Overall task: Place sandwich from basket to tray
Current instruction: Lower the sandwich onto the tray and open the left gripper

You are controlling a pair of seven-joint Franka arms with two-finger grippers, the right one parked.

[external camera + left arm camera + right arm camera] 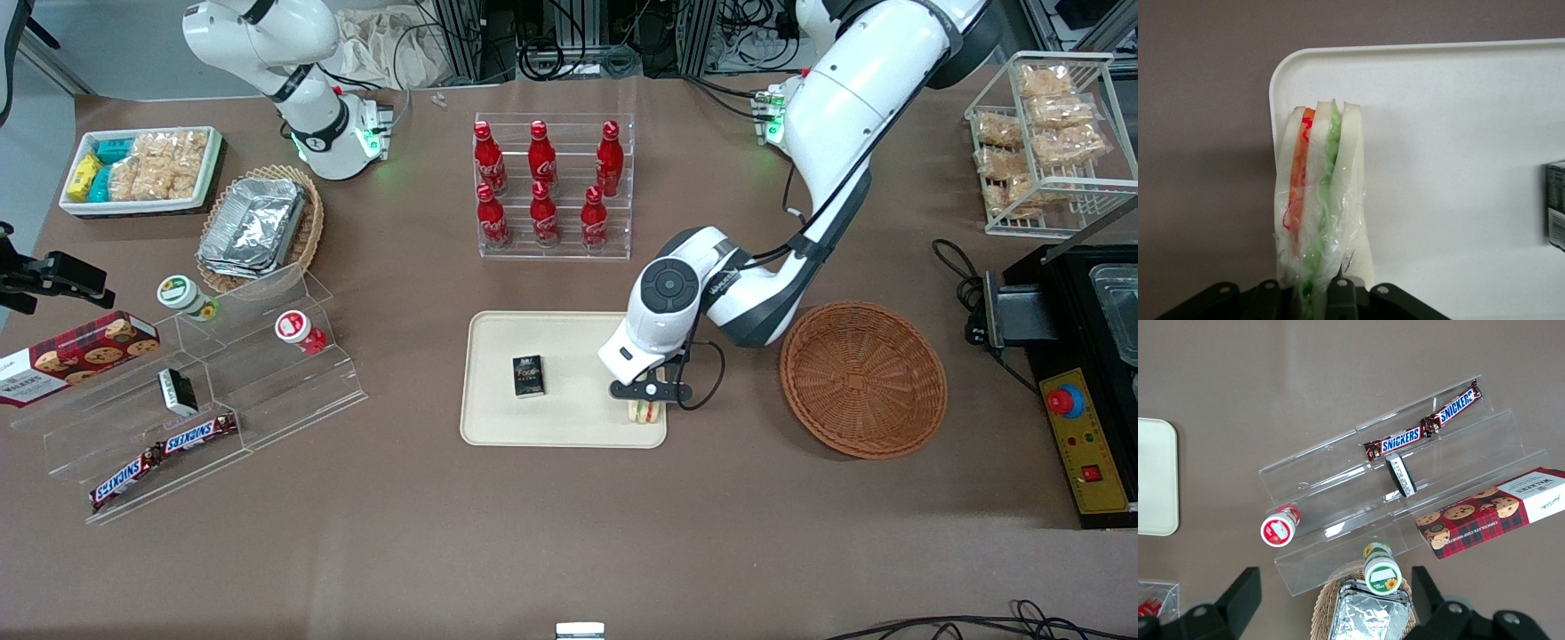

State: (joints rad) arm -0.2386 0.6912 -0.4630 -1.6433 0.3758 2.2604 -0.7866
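End effector (650, 391) clamped on sandwich (1318, 207), over tray (569, 427) corner nearest basket (862, 378). Risk: release here, wedge tips over rim onto worktop (533, 533).

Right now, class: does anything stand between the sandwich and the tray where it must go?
Nothing visible does. The gripper holds the sandwich over the tray, at the corner nearest the basket. The small dark box lies well apart from it.
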